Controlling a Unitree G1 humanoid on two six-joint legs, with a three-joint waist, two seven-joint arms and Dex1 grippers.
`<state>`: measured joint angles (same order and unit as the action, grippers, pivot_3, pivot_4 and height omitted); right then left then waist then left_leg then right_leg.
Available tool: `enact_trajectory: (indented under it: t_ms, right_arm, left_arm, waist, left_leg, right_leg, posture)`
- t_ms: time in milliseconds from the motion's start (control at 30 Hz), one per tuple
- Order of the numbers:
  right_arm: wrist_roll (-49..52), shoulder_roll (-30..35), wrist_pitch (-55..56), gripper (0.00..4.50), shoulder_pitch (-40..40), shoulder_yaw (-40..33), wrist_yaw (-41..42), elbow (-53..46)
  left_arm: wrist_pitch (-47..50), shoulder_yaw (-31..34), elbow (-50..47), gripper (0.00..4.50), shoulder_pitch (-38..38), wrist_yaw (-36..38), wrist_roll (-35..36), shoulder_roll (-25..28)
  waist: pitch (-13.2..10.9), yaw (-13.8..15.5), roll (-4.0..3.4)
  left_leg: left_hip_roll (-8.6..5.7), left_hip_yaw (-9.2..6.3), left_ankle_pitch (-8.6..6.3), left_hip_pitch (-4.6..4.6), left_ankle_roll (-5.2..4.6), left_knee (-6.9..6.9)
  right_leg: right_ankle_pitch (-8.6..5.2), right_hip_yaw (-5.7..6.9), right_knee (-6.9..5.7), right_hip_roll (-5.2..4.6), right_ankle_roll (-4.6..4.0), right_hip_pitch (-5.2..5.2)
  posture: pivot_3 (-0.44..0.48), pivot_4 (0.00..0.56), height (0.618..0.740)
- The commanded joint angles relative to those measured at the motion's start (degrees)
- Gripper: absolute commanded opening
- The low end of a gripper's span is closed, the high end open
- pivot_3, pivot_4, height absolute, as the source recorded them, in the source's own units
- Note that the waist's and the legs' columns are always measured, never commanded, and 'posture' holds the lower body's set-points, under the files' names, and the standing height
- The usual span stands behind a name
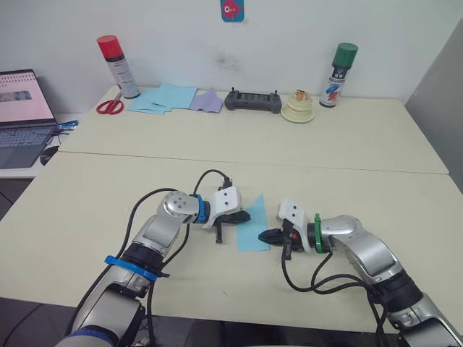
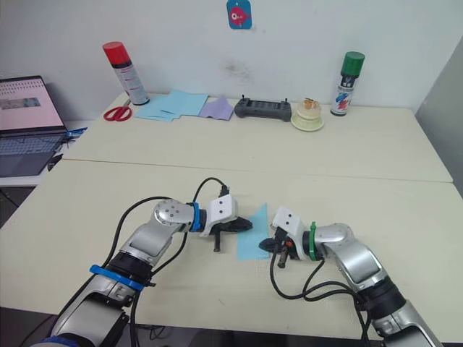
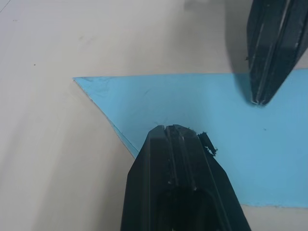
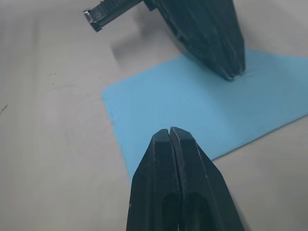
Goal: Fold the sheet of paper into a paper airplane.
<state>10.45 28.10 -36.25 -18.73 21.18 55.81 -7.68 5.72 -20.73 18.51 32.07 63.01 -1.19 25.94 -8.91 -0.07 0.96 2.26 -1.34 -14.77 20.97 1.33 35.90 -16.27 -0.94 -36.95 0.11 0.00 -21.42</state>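
Observation:
The sheet of paper (image 1: 253, 228) is a light blue folded piece with one pointed corner, lying flat on the near table between my two grippers. My left gripper (image 1: 244, 216) is shut, its tip (image 3: 173, 129) resting on the sheet's left part near the slanted edge. My right gripper (image 1: 264, 236) is shut too, its tip (image 4: 169, 130) on the sheet (image 4: 192, 106) by the opposite edge. Neither gripper has paper between its fingers. In the left wrist view the right gripper (image 3: 262, 98) touches down on the blue surface (image 3: 192, 101).
On the far table stand a red-capped spray can (image 1: 118, 65), red scissors (image 1: 110, 106), a pile of blue sheets (image 1: 160, 98), a lavender sheet (image 1: 207, 101), a black controller (image 1: 252, 101), a cream roll (image 1: 298, 108) and a green-capped can (image 1: 339, 74). A laptop (image 1: 22, 116) sits far left.

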Motion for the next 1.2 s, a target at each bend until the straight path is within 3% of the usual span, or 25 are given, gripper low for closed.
enact_trajectory:
  t_ms: [33, 200, 600, 833, 967, 1200]
  right_arm:
    - [-0.1, 2.3, -3.8, 0.01, 3.4, 4.0, 2.0, 1.1]
    - [0.7, 4.0, -4.9, 0.01, 4.9, 4.3, 2.6, -0.6]
    - [6.7, 9.0, -9.6, 0.01, 7.9, 2.7, 4.6, -5.5]
    - [19.5, 9.1, -14.2, 0.01, 4.6, -4.3, 9.4, -12.3]
    - [20.0, 4.3, -13.6, 0.01, -0.7, -6.7, 5.0, -8.0]
    - [11.5, -3.5, -5.4, 0.01, -4.9, -6.1, -4.2, 6.3]
  left_arm:
    - [1.7, -3.3, 3.7, 0.0, -1.5, -1.6, -4.4, -0.2]
    - [1.9, -3.8, 3.3, 0.0, -2.2, -1.1, -4.5, 0.2]
    - [0.2, -5.2, 5.5, 0.0, -2.3, -1.3, -5.2, 0.4]
    - [-0.3, -5.3, 6.5, 0.0, -1.7, -1.5, -5.2, 0.1]
    - [-0.6, -5.2, 7.1, 0.0, -1.3, -1.7, -5.2, 0.0]
    - [-0.9, -5.4, 7.0, 0.0, -1.6, -1.8, -5.2, 0.2]
  waist:
    - [0.0, 0.0, 0.01]
    - [0.1, 0.0, 0.13]
    - [0.2, 0.0, 0.39]
    - [0.0, 0.0, 0.44]
    - [-0.2, 0.0, 0.42]
    - [-0.2, 0.1, 0.39]
  left_leg:
    - [-0.08, 0.0, 0.0, 0.0, 0.0, 0.0]
    - [-0.49, -0.08, -0.01, 0.02, 0.0, -0.04]
    - [-0.77, -0.05, -0.09, 0.04, 0.04, -0.06]
    - [-0.81, -0.05, -0.09, 0.1, 0.04, -0.05]
    - [-0.78, -0.05, -0.09, 0.15, 0.03, 0.01]
    - [-0.73, 0.03, -0.07, 0.24, 0.02, 0.07]
  right_leg:
    - [-0.02, 0.01, 0.0, -0.17, 0.05, 0.01]
    - [-0.18, 0.0, -0.01, -0.45, 0.56, 0.06]
    - [-0.35, 0.1, 0.06, -1.07, 0.85, 0.16]
    - [-0.36, 0.14, 0.05, -1.13, 0.93, 0.24]
    - [-0.24, 0.17, 0.04, -1.14, 1.14, 0.09]
    - [-0.18, 0.28, 0.03, -1.21, 1.21, 0.09]
  posture:
    - [0.0, 0.15, 0.74]
    - [0.0, 0.15, 0.74]
    - [0.0, 0.15, 0.74]
    - [0.0, 0.15, 0.74]
    - [0.0, 0.15, 0.74]
    - [0.0, 0.15, 0.74]
